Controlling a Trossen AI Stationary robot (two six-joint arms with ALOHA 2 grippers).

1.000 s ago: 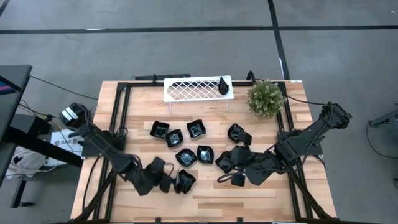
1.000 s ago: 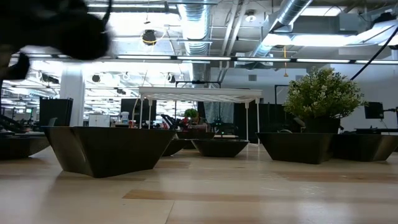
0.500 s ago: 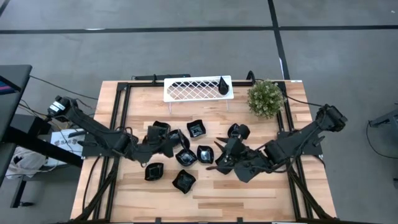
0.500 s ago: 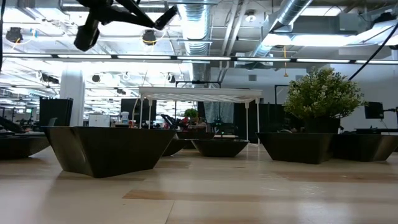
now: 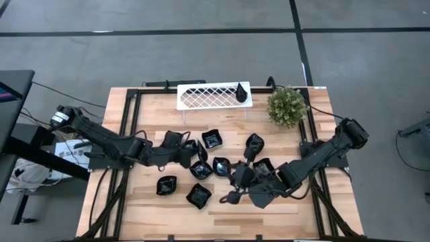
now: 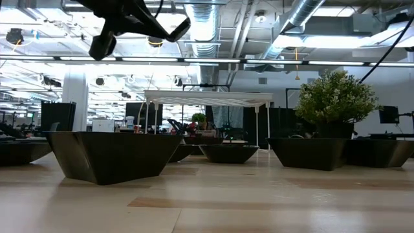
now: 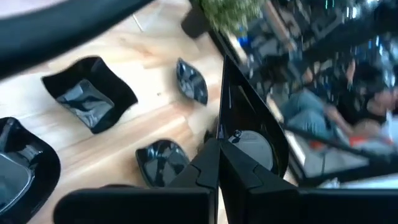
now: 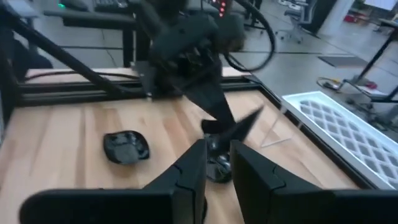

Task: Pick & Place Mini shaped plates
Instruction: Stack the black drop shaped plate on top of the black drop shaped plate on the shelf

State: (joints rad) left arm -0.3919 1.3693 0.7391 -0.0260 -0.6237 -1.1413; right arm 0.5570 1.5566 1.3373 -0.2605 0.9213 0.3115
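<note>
Moved since earlier: the left tool (image 5: 195, 154) has been carried from the counter's (image 5: 222, 215) front edge back to the middle cluster; the right tool (image 5: 235, 183) has been shifted slightly leftward.
Left tool state: the fingers are pressed together; a thin glossy black wedge (image 7: 252, 134) is seen rising from the tips, but a grip on it cannot be confirmed.
Left tool position: it is held above the mini shaped plates (image 5: 211, 139) of the middle cluster, raised clear of the counter in the low view.
Right tool state: the fingers (image 8: 189, 171) are set a narrow gap apart; a small glossy dish (image 8: 217, 167) is seen between the tips, and whether it is pinched cannot be told.
Front pair: two plates (image 5: 166, 185) are left near the front, well apart from both tools.
Tray: one teardrop plate (image 5: 240, 92) is laid on the white lattice tray (image 5: 211, 96), beside the plant (image 5: 287, 105).
Writing: a white label (image 5: 67, 149) beside the counter is printed, but cannot be read.
</note>
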